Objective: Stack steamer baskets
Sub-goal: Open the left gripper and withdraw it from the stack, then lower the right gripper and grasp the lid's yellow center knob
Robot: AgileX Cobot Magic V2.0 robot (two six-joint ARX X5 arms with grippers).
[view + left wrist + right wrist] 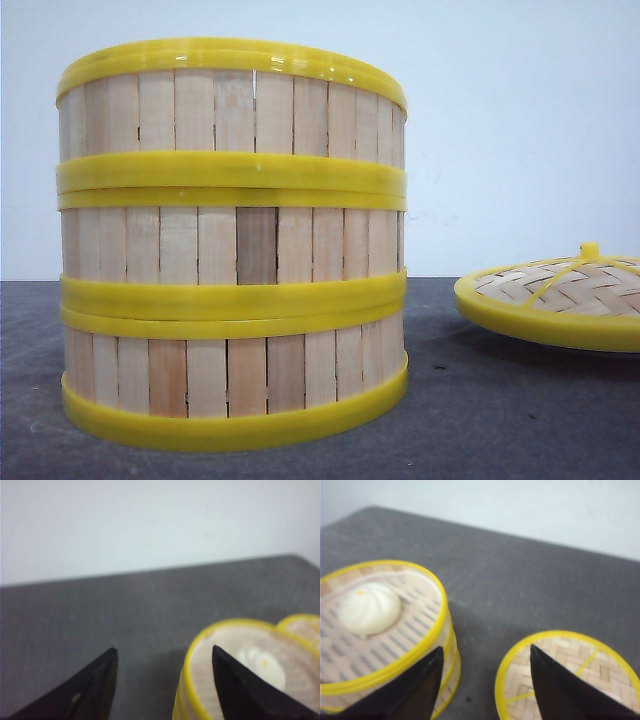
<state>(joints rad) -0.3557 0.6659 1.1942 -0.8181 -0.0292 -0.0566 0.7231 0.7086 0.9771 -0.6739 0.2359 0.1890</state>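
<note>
Three steamer baskets (232,245) stand one on another in a single stack on the dark table, filling the left of the front view. The top basket (375,625) holds a white bun (369,611) on its slatted floor. My left gripper (164,652) is open above the table, one finger over the stack's rim (200,650), nothing between the fingers. My right gripper (486,652) is open too, hovering over the gap between the stack and the woven lid (570,675). No gripper shows in the front view.
The flat woven-bamboo lid (560,300) with yellow rim and knob lies on the table to the right of the stack. The dark grey table (480,410) runs back to a pale wall.
</note>
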